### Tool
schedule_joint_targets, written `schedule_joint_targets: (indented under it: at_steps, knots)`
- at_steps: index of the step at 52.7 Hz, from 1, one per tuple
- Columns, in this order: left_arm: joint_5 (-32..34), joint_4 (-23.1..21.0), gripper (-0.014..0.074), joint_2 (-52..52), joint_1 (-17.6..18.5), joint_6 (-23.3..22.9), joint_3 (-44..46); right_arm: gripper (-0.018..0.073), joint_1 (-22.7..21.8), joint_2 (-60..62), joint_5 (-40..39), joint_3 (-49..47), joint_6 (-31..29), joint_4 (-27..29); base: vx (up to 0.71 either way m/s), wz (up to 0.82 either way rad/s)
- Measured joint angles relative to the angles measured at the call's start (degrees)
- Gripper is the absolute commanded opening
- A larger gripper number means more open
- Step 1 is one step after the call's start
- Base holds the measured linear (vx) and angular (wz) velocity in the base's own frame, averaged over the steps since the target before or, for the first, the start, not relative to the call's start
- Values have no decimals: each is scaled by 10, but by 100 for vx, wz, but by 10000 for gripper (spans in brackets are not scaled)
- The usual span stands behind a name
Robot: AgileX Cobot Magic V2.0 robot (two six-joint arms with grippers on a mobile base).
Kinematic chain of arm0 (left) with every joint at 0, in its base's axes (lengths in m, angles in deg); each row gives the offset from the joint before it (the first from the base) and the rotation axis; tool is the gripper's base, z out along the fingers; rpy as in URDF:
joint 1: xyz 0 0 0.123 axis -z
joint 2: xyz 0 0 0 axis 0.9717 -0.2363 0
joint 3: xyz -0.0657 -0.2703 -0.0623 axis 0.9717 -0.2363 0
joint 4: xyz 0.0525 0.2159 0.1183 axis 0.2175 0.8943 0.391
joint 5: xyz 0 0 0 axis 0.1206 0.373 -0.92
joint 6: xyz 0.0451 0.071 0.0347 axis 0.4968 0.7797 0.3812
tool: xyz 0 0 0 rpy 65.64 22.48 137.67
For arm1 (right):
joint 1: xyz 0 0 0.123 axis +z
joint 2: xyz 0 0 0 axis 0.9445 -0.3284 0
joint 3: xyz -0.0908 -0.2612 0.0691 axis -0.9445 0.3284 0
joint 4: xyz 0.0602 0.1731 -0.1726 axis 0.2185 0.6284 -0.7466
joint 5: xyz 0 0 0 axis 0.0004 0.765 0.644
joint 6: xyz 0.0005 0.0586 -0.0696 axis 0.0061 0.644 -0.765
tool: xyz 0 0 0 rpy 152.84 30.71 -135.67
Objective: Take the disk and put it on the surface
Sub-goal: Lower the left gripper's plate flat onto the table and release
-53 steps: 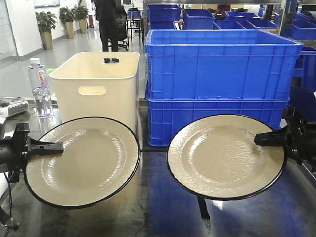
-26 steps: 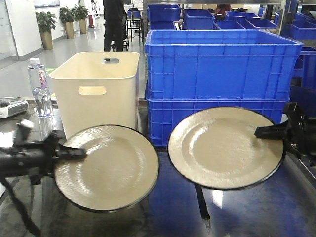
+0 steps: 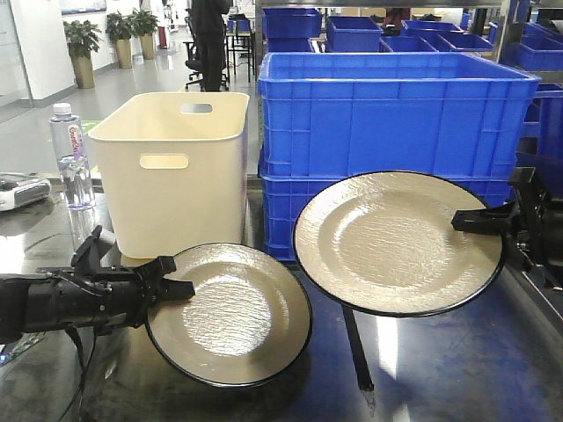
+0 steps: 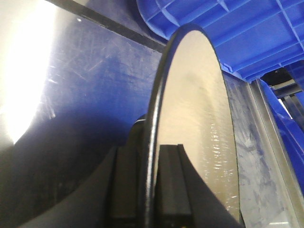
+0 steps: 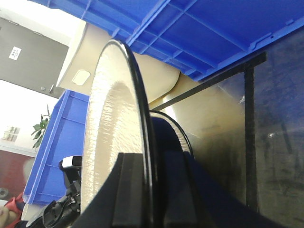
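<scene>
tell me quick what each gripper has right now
left gripper: opening on the left plate's rim, letting it go
right gripper: shut on the right plate, clamped on its rim

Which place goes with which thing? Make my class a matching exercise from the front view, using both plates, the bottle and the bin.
Things:
1. left plate
2. right plate
3. bottle
4. bin

Places:
a. far left, left of the bin
b. low, close to the tabletop
c. gripped higher, in front of the crates
d. between the bottle and the crates

Pairs: 1-b, 2-c, 3-a, 4-d
</scene>
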Motion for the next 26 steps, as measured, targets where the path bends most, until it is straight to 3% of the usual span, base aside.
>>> schedule_joint_targets:
  at_steps: [9, 16, 26]
  knots:
    - [-1, 0, 440, -3, 0, 12, 0, -9, 0, 0, 0, 0, -1, 0, 0, 0]
    - [-2, 0, 587, -4, 0, 57, 0, -9, 0, 0, 1, 0, -1, 0, 0, 0]
    - [-5, 3, 644, -4, -7, 131, 0, -9, 0, 0, 3, 0, -2, 0, 0, 0]
